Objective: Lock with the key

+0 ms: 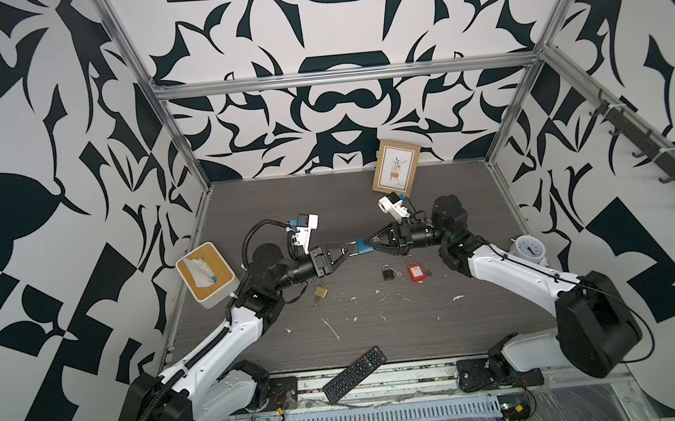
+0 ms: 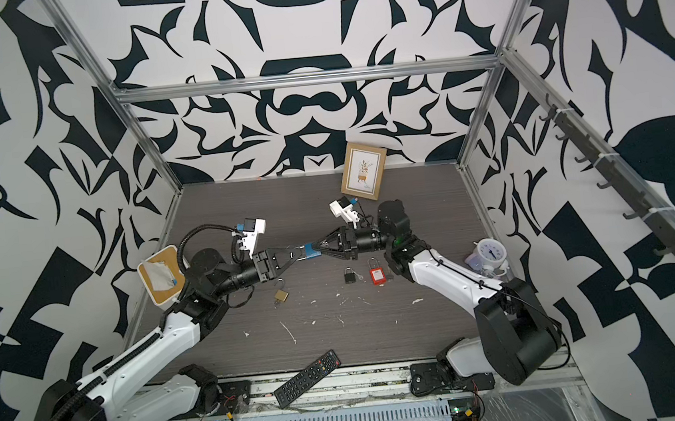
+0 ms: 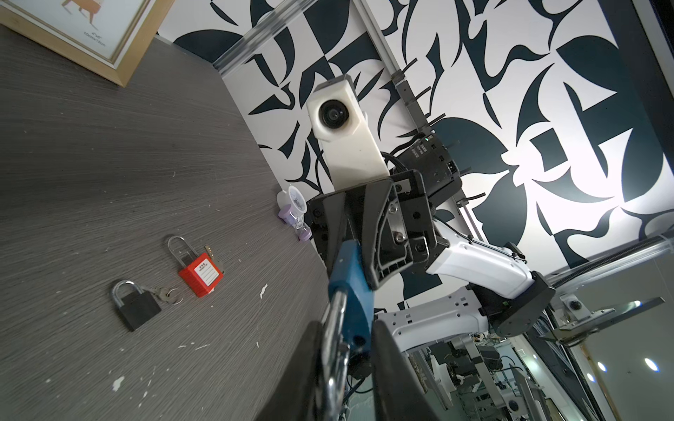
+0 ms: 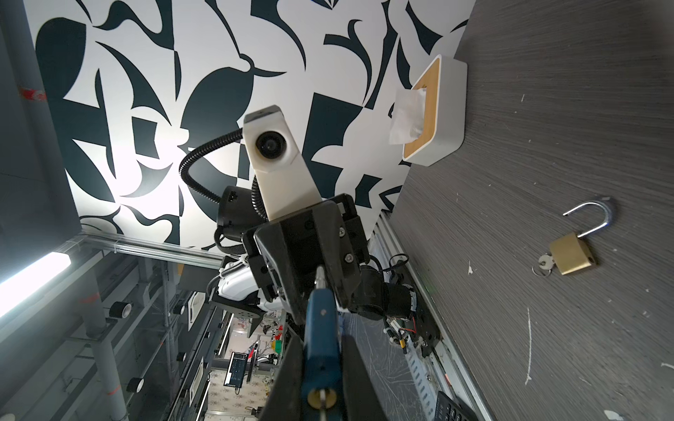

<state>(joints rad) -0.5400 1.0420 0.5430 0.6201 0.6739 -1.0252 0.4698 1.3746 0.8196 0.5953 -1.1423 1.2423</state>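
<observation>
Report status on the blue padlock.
Right end effector shut on blue padlock body, midair. Left end effector around its shackle, grip unclear. Nothing in the way.

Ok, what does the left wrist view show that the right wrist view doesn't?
Only the left wrist view: the red padlock, the black padlock with keys beside it, and a corner of the picture frame. Only the right wrist view: the brass padlock, shackle open, key at its base, and the tissue box. Both: the blue padlock, clamped by the right gripper, its shackle between the left gripper fingers, and the table.
</observation>
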